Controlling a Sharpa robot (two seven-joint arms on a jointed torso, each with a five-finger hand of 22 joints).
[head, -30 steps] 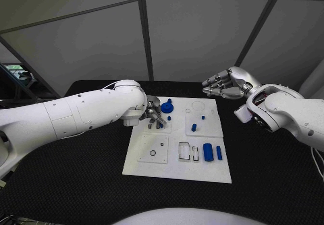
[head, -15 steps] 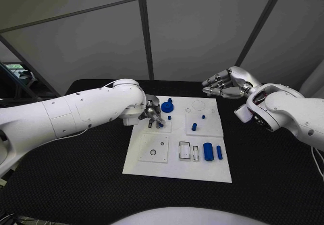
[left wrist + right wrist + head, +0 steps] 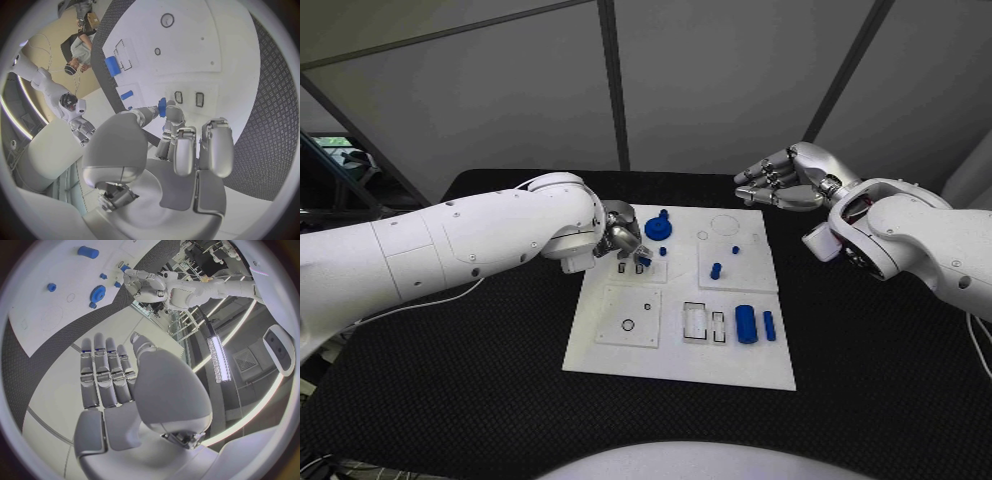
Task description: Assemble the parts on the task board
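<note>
The white task board (image 3: 678, 350) lies mid-table. My left hand (image 3: 620, 241) hovers low over its far left section and pinches a small blue part (image 3: 162, 106) between thumb and a finger, just above two narrow slots (image 3: 200, 99). Beside that hand stands a round blue part (image 3: 656, 229), with a small blue part (image 3: 662, 251) near it. A blue peg (image 3: 714, 270) stands in the far right section. A thick blue cylinder (image 3: 744, 325) and a thin one (image 3: 767, 325) lie at the near right. My right hand (image 3: 783, 180) hangs raised past the board's far right corner, holding nothing, fingers extended side by side (image 3: 103, 377).
Black textured matting (image 3: 473, 380) covers the table round the board. Empty outlined recesses (image 3: 694, 322) sit in the board's near half, with a round hole (image 3: 627, 326) to their left. A grey wall panel stands behind the table.
My left hand has shifted slightly toward the board's far left edge with the small part in it. The right hand has stayed put.
</note>
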